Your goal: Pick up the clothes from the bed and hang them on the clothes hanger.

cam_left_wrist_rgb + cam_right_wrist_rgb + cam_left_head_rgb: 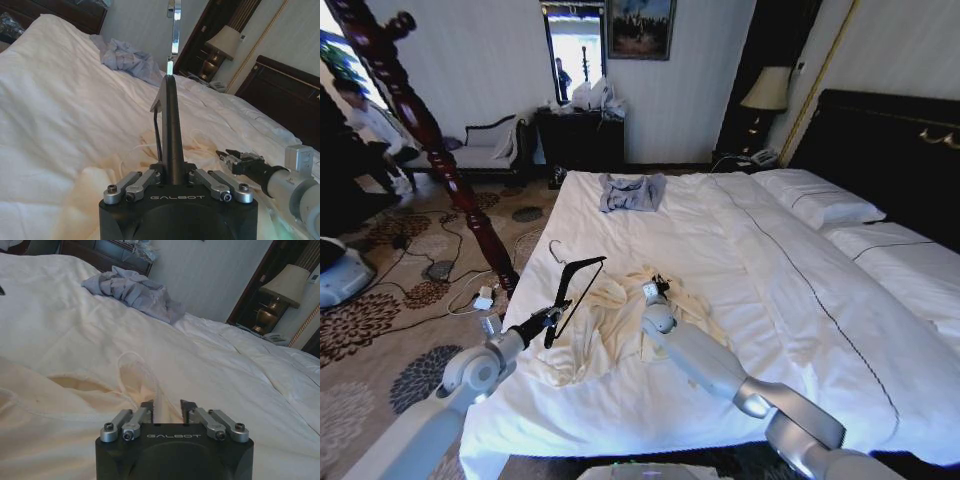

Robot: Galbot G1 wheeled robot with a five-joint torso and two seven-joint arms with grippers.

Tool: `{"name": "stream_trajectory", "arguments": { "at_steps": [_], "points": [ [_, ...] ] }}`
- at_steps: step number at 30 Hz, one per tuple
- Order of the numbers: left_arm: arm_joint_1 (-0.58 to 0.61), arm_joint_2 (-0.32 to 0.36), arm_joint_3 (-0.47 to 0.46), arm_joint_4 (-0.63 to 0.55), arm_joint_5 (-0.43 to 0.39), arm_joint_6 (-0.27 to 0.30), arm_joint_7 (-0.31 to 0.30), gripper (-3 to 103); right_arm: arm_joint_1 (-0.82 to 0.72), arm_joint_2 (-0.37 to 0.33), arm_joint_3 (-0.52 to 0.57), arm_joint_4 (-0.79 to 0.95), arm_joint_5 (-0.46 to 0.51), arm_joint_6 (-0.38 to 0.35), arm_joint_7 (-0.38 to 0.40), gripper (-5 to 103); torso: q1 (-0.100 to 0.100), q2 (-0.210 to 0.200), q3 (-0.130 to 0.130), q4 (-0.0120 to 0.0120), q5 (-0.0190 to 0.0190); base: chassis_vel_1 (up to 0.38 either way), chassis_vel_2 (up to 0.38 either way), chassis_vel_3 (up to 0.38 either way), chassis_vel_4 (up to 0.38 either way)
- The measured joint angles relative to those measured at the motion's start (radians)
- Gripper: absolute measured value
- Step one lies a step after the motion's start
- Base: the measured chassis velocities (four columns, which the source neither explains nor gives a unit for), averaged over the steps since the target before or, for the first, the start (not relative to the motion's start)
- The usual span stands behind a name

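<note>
Clothes (605,325): crumpled near bed (800,330) foot edge; left gripper (552,318) pinching hanger (575,290) above them; right gripper (657,288) slightly spread at a fabric fold; advice: pinch collar alone, lift clear, keep hanger steady.

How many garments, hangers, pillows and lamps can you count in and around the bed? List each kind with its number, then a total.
Garments: 2, the cream clothes and a grey-blue garment
Hangers: 1, the black clothes hanger, held by the left end effector
Pillows: 2, and
Lamps: 1
Total: 6
</note>
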Motion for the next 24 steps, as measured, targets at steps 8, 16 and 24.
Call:
{"name": "stream_trajectory", "arguments": {
  "at_steps": [8,16,24],
  "points": [
    [0.001,0.005,-0.002,-0.003,0.0,-0.001,-0.001,18,0.006,0.007,-0.002,-0.026,0.0,-0.012,-0.011,47,0.0,0.0,0.0,-0.0001,0.0,0.0,0.0,0.0,0.0],
    [0.008,-0.001,-0.006,-0.002,0.005,-0.005,-0.001,18,0.011,0.012,-0.003,-0.047,-0.003,-0.019,-0.026,46,0.0,0.0,0.0,0.0,0.0,0.0,0.0,0.0,0.0],
    [-0.013,-0.003,-0.001,0.003,-0.005,-0.006,-0.001,18,0.021,0.008,-0.018,-0.044,0.004,-0.012,-0.046,19,0.0,0.0,0.0,0.0002,0.0002,0.0,0.0,0.0,0.0]
  ]
}}
